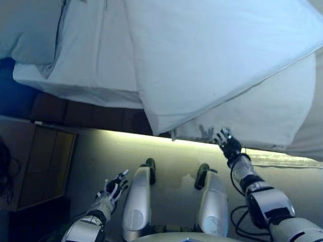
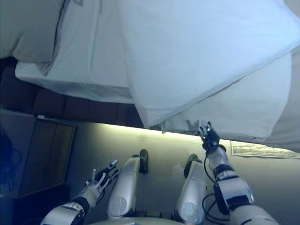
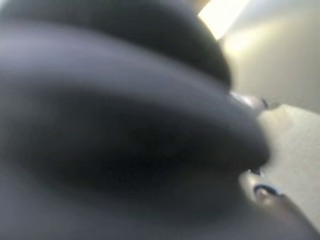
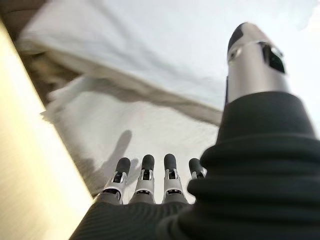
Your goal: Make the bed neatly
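Note:
A white duvet (image 1: 212, 55) lies over the bed, its corner hanging over the bed's near edge. A white blanket (image 1: 267, 116) hangs below it on the right side. A white sheet (image 1: 86, 60) covers the mattress to the left. My right hand (image 1: 228, 143) is open, fingers straight, raised just below the blanket's lower edge; in the right wrist view its fingers (image 4: 145, 175) point at the blanket (image 4: 150, 130) without holding it. My left hand (image 1: 113, 190) is open and empty, low over the floor, well away from the bed.
A pillow (image 1: 25, 35) lies at the far left of the bed. A dark bed base (image 1: 86, 113) runs under the mattress with a strip of light along the floor. A wooden bedside cabinet (image 1: 35, 166) stands at the left.

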Motion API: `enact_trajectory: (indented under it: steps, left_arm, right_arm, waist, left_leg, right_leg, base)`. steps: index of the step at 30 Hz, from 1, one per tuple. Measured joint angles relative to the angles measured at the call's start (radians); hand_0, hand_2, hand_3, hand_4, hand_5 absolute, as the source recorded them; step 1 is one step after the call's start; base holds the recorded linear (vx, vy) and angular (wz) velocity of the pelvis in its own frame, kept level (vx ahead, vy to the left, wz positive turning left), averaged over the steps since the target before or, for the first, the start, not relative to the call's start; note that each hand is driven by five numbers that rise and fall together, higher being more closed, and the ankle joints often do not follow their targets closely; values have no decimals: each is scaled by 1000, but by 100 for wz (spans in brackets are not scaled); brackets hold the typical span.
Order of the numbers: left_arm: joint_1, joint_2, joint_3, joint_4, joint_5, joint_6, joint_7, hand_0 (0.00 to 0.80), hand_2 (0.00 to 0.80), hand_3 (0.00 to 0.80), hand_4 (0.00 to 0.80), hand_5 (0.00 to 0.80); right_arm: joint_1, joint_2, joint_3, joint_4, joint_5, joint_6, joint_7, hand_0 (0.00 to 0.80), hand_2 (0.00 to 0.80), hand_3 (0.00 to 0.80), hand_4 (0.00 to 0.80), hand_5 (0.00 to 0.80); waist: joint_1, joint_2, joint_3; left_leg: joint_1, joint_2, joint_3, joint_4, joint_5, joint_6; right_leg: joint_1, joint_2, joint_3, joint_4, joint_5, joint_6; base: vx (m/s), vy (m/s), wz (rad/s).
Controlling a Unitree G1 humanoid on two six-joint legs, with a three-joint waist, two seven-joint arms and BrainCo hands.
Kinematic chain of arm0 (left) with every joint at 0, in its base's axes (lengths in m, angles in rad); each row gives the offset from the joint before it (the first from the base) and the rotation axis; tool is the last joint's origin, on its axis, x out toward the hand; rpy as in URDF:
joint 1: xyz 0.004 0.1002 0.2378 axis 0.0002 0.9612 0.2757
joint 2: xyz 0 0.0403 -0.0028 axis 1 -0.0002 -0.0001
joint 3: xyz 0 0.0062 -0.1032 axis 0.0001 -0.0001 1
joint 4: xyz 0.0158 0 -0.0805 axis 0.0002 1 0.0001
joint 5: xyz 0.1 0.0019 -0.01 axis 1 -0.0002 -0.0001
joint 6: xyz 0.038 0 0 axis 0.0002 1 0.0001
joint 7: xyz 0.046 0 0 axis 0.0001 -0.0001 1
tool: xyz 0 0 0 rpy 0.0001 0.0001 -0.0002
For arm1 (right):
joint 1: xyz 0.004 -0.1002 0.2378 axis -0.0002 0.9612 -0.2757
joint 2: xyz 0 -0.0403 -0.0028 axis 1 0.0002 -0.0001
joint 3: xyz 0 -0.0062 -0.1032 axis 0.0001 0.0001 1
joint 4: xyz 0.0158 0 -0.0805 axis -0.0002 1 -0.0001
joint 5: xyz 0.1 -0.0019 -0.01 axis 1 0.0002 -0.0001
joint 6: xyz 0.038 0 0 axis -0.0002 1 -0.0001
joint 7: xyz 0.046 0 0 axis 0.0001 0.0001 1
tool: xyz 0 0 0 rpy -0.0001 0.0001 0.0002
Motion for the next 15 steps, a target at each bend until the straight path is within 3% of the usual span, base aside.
enact_trajectory:
  steps: [8,15]
  left_arm:
    - [22,1,-18,-33,-63,-10,-39,0,0,0,0,0]
    - [47,6,-17,-49,-91,-36,-85,0,0,0,0,0]
  right_arm:
    - [-140,-191,-12,-2,-1,51,-29,0,0,0,0,0]
    - [-269,-256,14,-2,-1,60,-44,0,0,0,0,0]
  waist:
    - [23,24,30]
    - [46,48,55]
  left_leg:
    - [-121,-2,-27,94,-11,-2]
    - [-186,-6,-36,116,-6,1]
  right_leg:
    - [-117,-11,6,103,-27,-10]
    - [-180,-11,7,132,-29,-16]
  base:
    - [36,-1,5]
    - [43,4,3]
